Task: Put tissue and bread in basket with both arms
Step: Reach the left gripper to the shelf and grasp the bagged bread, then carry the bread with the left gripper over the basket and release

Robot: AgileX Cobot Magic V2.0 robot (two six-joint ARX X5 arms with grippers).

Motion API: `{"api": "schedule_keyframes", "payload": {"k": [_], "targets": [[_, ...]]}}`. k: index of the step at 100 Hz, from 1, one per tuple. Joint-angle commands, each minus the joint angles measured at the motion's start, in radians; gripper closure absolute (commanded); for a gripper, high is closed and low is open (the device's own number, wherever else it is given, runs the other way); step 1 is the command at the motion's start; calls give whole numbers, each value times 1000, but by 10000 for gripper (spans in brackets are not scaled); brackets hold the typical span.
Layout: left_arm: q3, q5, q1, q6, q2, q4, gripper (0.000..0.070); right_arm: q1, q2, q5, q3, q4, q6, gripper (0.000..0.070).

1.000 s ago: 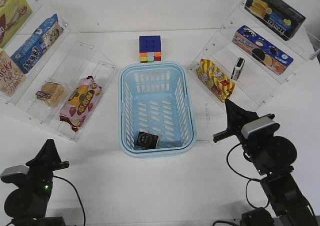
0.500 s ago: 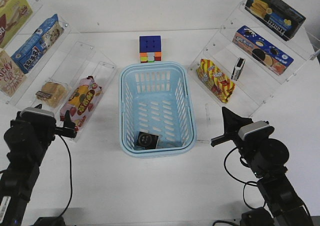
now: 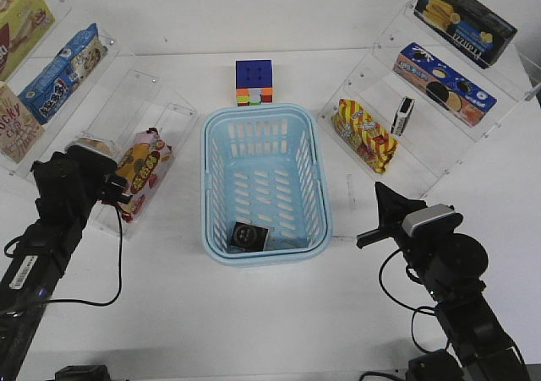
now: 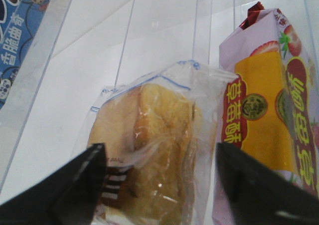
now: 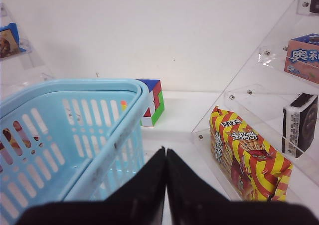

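Note:
The bread (image 4: 149, 150), golden-tan in clear wrap, lies on the left clear shelf. My left gripper (image 4: 159, 185) is open, one finger (image 4: 75, 185) on each side of it, not closed on it. In the front view the left gripper (image 3: 108, 187) covers most of the bread (image 3: 95, 147). The black tissue pack (image 3: 248, 235) lies on the floor of the light-blue basket (image 3: 266, 111), at its near end. My right gripper (image 3: 385, 208) is shut and empty, just right of the basket, whose rim (image 5: 75, 85) shows in the right wrist view beside the shut fingertips (image 5: 166, 155).
A long red-and-yellow snack packet (image 4: 269, 110) lies right beside the bread. A Rubik's cube (image 3: 254, 82) stands behind the basket. The right clear shelves hold a striped packet (image 3: 365, 134), a small black-and-white pack (image 3: 405, 115) and boxes. Boxes fill the left shelves' upper tiers.
My left arm has risen from the near left corner to the left shelf and now straddles the bread. My right arm has drawn back slightly, still shut.

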Motion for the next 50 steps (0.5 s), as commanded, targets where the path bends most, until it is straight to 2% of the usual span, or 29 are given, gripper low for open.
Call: {"api": "schedule_keyframes", "payload": {"k": [1,5,22,33,41,50], "targets": [[38,-7,-6,4,9,15,652,3,4,-2,9,8,8,700],[49,-7,-9,4,9,14,700,3,4,-2,9,8,8,700],[121,-6,-36,-19,-14,0,700,3,4,-2,9,11,5,700],[203,37,-89,-93,-46,-33,700,3,4,0,9,11,5,700],[277,162,-135,-203,-64,-79,700,3,4,0,9,11,5,700],[323,374,-188,-348,-70,-90,700,3,4,0,9,11,5,700]]}}
